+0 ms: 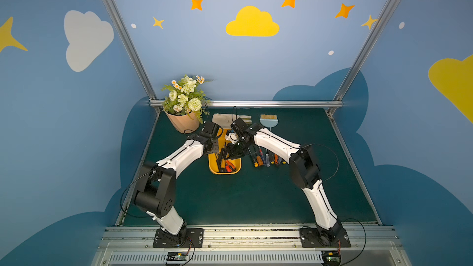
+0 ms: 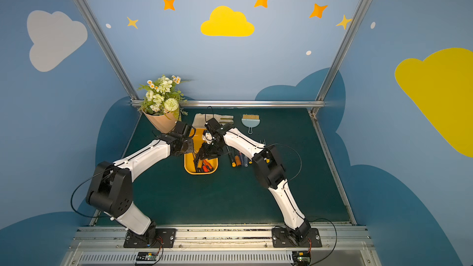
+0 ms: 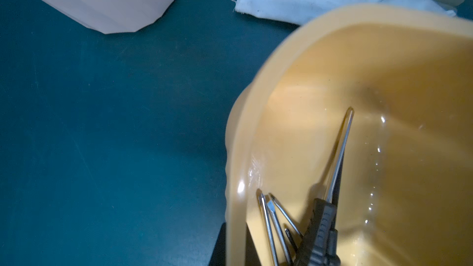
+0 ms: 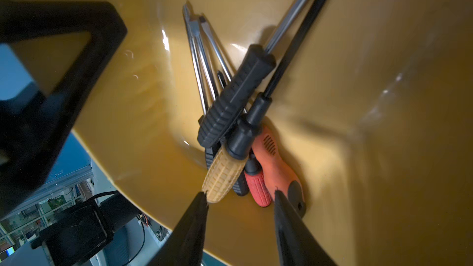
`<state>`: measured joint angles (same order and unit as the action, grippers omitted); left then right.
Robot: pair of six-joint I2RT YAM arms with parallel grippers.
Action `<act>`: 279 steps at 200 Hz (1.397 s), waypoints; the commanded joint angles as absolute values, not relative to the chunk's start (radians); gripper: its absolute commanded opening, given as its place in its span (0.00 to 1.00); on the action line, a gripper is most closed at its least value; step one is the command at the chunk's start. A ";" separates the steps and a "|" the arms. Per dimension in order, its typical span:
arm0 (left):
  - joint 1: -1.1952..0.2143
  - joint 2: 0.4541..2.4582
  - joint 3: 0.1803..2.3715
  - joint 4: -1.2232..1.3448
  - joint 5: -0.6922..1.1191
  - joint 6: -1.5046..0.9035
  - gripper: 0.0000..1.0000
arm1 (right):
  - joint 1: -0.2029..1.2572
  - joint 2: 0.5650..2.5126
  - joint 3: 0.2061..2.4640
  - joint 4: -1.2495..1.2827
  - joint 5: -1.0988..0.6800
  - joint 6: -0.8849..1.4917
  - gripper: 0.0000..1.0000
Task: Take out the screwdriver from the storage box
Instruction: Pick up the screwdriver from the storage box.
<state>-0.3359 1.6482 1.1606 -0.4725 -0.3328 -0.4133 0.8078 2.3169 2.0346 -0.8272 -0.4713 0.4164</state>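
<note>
Right tool [image 4: 241, 195] spread at 6 o'clock in the box [image 1: 225, 172], left tool [image 1: 214, 149] pinching its rim; I'd centre on the cream screwdriver [image 4: 224, 175] before squeezing.

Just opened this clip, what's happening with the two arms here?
The left end effector is clamped on the rim of the yellow storage box. The right end effector reaches inside with its jaws apart at the handle ends of the piled screwdrivers, gripping none yet. Other screwdrivers lie on the mat beside the box.
</note>
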 commanded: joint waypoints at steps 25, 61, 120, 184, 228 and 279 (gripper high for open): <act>-0.334 1.617 1.160 -0.422 -0.331 -0.430 0.02 | 0.840 2.356 2.088 -0.889 -0.451 0.458 0.48; -0.333 1.621 1.159 -0.424 -0.336 -0.433 0.02 | 0.860 2.381 2.086 -0.904 -0.439 0.469 0.50; -0.334 1.622 1.164 -0.427 -0.333 -0.434 0.02 | 0.876 2.450 2.141 -1.023 -0.319 0.444 0.49; -0.333 1.626 1.162 -0.429 -0.331 -0.444 0.02 | 0.859 2.396 2.101 -1.022 -0.258 0.416 0.25; -0.325 1.629 1.160 -0.429 -0.330 -0.444 0.02 | 0.859 2.319 2.052 -0.977 -0.262 0.365 0.02; -0.315 1.634 1.156 -0.429 -0.325 -0.455 0.02 | 0.857 2.239 2.011 -0.937 -0.263 0.310 0.00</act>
